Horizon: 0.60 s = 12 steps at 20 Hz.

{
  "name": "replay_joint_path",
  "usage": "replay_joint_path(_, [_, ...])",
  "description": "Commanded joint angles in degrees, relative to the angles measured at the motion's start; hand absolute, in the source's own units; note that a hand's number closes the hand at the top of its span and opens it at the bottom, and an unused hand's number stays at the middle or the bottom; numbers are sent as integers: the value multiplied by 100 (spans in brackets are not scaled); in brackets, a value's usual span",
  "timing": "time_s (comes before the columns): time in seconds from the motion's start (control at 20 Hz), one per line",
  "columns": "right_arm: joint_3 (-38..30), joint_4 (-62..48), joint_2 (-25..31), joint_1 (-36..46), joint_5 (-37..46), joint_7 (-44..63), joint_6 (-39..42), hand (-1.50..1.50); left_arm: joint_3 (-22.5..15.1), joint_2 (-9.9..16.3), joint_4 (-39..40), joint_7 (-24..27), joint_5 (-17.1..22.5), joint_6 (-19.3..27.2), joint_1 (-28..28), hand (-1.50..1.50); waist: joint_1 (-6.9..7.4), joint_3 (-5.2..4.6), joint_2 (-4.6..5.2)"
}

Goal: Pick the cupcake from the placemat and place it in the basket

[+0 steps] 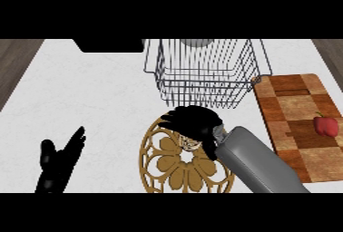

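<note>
Right hand (194,121) curls round cupcake (190,143) over placemat (175,168) — basket (208,72) beyond, red pepper (326,125) aside.

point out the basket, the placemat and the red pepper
basket (175,88): head view, on its front left wire wall
placemat (191,177): head view, on a golden petal near its middle
red pepper (326,126): head view, on its body, lying on the wooden board

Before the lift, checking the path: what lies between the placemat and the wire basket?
Head view: only bare white counter between the placemat and the wire basket; the right hand overhangs that stretch.
</note>
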<state>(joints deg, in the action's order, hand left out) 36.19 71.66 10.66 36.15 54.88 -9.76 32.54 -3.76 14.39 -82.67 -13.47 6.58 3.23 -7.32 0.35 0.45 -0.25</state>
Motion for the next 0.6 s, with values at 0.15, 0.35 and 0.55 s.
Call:
replay_joint_path(0.15, [-157, -476, -191, 30, 412, -283, -176, -150, 177, 130, -108, -231, 150, -330, -245, 0, 25, -44, 28])
replay_joint_path(0.35, [-103, -434, -326, -197, 665, -404, -265, -150, 205, -40, 241, -211, -45, -206, 22, 0, -7, -45, 28])
replay_joint_path(0.55, [-186, -773, -475, -355, 865, -562, -559, -150, 269, -13, 22, -468, -42, -258, 192, 0, -13, -44, 27])
